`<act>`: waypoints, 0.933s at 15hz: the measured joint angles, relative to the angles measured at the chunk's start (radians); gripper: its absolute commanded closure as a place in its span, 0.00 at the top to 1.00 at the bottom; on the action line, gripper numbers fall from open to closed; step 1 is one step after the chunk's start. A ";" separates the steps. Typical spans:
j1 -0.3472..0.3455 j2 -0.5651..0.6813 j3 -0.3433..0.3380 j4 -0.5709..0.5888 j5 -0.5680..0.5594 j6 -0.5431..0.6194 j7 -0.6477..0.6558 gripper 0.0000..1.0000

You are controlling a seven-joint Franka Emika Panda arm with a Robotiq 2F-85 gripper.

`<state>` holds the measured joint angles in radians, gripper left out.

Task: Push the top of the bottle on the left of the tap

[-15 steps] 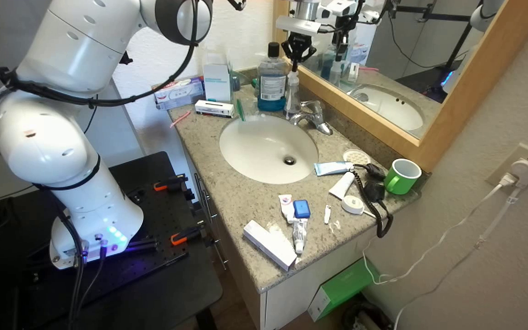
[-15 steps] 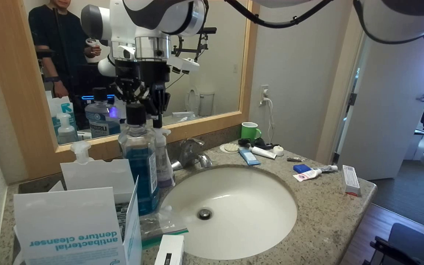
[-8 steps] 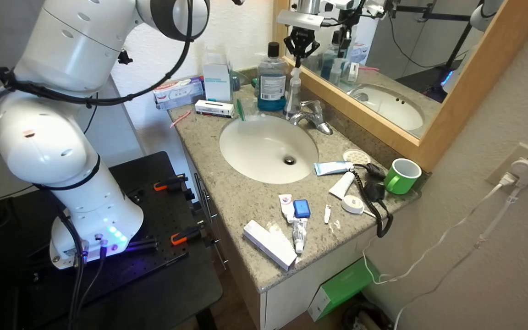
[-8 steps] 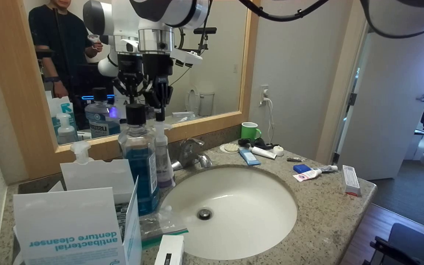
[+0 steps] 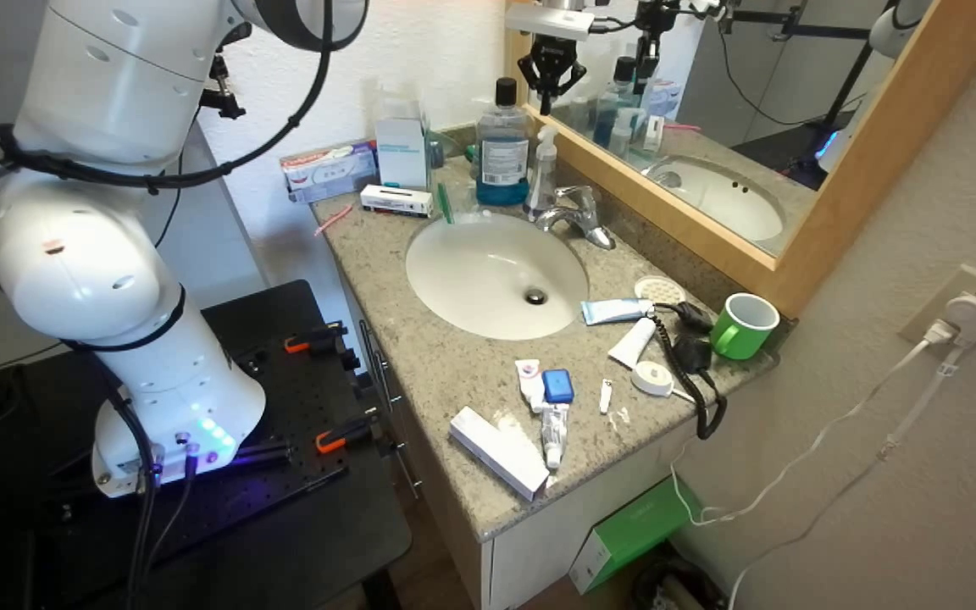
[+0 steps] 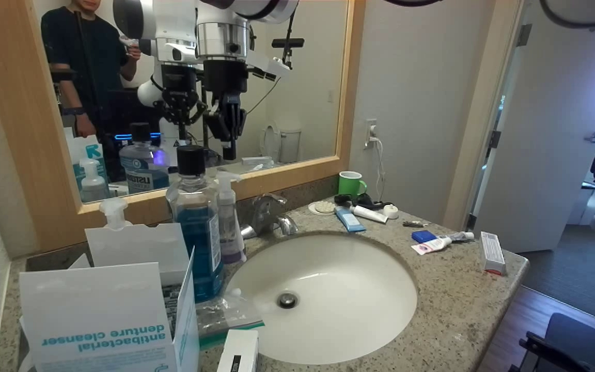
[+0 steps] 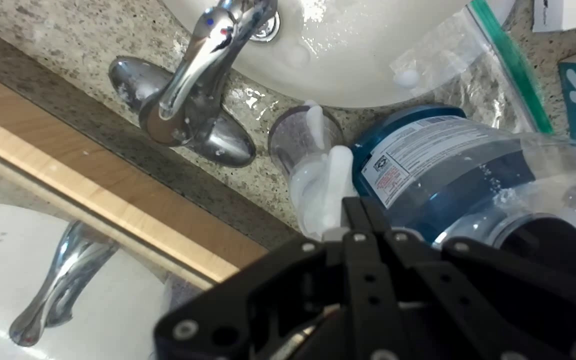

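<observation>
The bottle is a small clear pump bottle with a white pump top. It stands upright just left of the chrome tap, and also shows in an exterior view partly behind the mouthwash. My gripper is shut and empty, its fingertips a little above the pump top with a gap between. In an exterior view the gripper points straight down. In the wrist view my fingertips overlap the pump top, and the bottle and tap lie beyond.
A large blue mouthwash bottle stands close beside the pump bottle. The framed mirror rises right behind. The sink basin lies in front. A white open box and a plastic bag are near the mouthwash.
One second ago my shut fingertips pressed the pump top down. The gripper has since risen off it, and the pump top has come back up. The bottle stays upright.
</observation>
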<state>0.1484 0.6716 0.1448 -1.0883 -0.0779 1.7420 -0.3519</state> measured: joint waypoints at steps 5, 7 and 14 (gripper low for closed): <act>0.000 -0.136 0.000 -0.152 -0.001 0.001 -0.001 0.00; 0.000 -0.187 0.000 -0.218 -0.001 0.000 -0.001 0.00; -0.004 -0.305 0.000 -0.419 0.000 0.000 -0.023 0.00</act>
<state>0.1439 0.3664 0.1452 -1.5075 -0.0783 1.7422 -0.3747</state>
